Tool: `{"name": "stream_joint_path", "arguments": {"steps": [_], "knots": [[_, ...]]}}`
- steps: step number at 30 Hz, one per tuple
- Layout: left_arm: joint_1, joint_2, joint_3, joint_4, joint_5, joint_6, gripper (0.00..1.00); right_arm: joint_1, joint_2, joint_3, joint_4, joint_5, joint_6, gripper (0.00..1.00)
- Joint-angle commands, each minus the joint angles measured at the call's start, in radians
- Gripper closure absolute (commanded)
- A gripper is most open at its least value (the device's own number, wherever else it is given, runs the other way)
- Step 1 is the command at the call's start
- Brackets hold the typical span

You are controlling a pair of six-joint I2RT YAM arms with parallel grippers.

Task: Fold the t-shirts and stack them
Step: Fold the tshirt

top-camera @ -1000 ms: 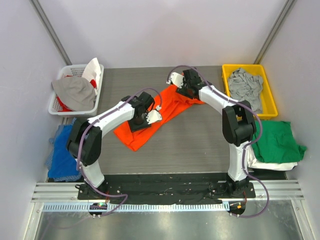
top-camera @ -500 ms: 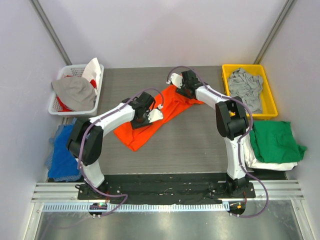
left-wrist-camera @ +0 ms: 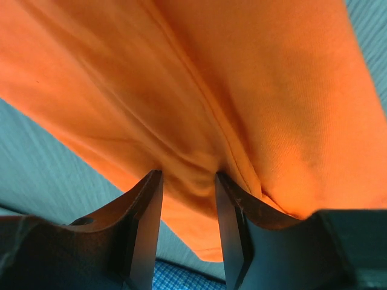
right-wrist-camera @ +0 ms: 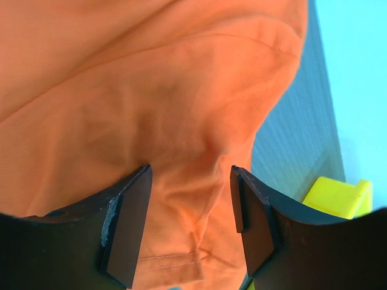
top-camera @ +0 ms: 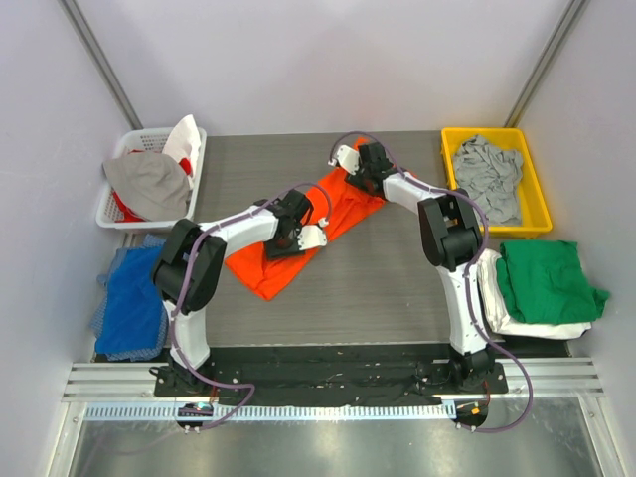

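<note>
Where it bunches, orange t-shirt (left-wrist-camera: 272,90) creases | cloth soft, seamed

Overhead view of the whole table (top-camera: 397,283) — both wrist views tight on its orange t-shirt (top-camera: 256,268).

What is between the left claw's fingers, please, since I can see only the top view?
Observer: The left claw has its fingers apart over the orange shirt; the cloth touches both fingers.
Operator: Thank you. And the other arm?
Observer: The right claw straddles puckered cloth with its jaws wider apart; I cannot tell whether it is clamped.
Operator: Is it near an edge of the cloth?
Observer: Yes, a stitched hem shows close by its fingers.
</note>
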Motion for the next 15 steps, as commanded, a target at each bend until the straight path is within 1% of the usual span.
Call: {"name": "stream_joint_path", "arguments": {"steps": [1,9,15], "knots": [[0.022,0.039,0.007,0.005,0.032,0.074,0.55,-0.027,0.058,0.06,0.06,-0.005,-0.017,0.36],[0.014,0.076,0.043,-0.09,0.084,0.092,0.56,-0.056,0.159,0.132,0.101,0.004,-0.101,0.37],[-0.041,0.081,0.05,-0.125,0.102,0.094,0.55,-0.064,0.216,0.201,0.12,-0.005,-0.139,0.36]]}}
